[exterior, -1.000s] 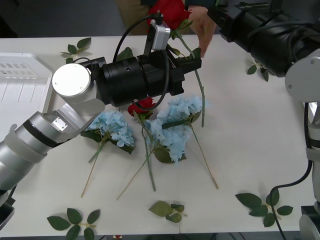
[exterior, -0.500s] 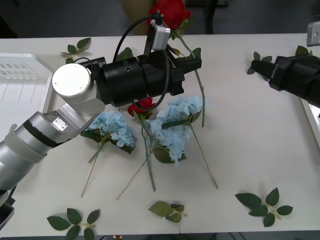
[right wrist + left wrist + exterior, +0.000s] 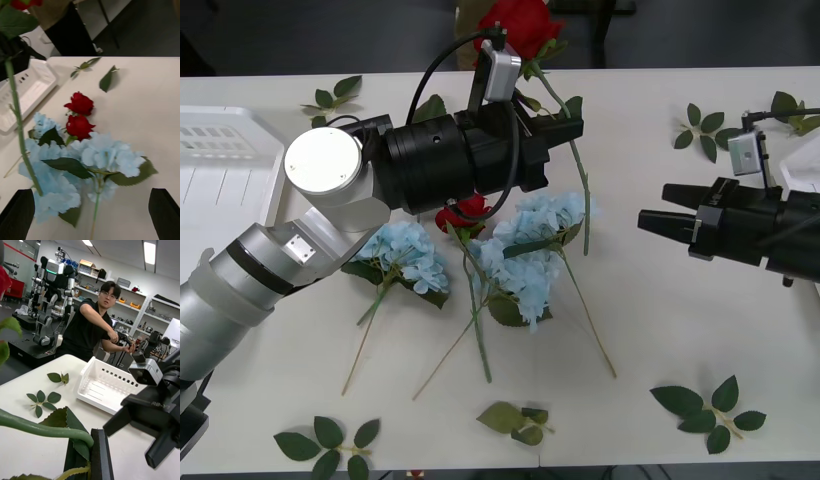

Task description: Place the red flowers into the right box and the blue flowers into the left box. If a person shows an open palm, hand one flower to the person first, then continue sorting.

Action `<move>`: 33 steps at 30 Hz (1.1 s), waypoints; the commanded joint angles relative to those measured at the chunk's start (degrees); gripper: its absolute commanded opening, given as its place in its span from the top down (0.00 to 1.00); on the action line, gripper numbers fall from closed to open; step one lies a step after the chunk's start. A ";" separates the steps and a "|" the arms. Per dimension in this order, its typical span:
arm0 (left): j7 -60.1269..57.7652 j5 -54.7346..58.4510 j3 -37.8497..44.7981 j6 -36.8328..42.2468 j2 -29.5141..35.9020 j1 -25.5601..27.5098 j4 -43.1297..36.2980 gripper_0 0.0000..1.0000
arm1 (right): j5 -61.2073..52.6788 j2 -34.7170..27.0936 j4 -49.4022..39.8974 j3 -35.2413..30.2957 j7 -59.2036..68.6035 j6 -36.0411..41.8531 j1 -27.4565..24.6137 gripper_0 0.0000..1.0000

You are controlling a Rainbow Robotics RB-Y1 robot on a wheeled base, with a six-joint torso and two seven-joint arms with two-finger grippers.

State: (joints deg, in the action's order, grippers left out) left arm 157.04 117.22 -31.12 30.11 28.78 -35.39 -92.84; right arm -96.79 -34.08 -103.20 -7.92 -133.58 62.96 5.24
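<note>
Your left gripper (image 3: 565,128) sits at upper centre of the front view, clamped on the stem of a red rose (image 3: 520,22) whose bloom pokes past the table's far edge. The right gripper (image 3: 660,222) at mid right is spread wide and empty, aimed at the heap of blue flowers (image 3: 532,250) at centre, with two more red flowers (image 3: 80,114) tucked behind them. The left box (image 3: 220,170) lies at upper left; a white tray (image 3: 108,384) shows beyond the right arm in the left wrist view. The stems lie crossed, so a low grab could snag several, and the held rose's dangling stem may drag through the heap
</note>
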 commanded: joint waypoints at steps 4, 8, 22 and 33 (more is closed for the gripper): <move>-2.04 0.72 -0.78 0.13 -0.04 -0.47 -1.64 1.00 | -9.12 -0.72 0.28 6.96 -3.97 -1.08 4.52 0.12; -2.04 0.72 -0.78 0.13 0.05 -0.47 -1.64 1.00 | -8.06 2.27 0.28 7.40 -4.67 -2.49 5.57 0.12; -2.04 0.81 -0.78 0.13 0.05 -0.38 -1.64 1.00 | -4.46 5.78 0.37 17.24 -5.20 -14.62 9.17 0.98; -2.04 0.81 -0.78 0.13 0.05 -0.47 -1.64 1.00 | -4.81 5.87 0.37 17.07 -4.85 -14.62 8.74 1.00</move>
State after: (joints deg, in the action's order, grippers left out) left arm 157.04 117.43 -31.24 30.14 28.78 -35.39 -92.86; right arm -101.56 -27.87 -101.71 9.27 -137.08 48.31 12.75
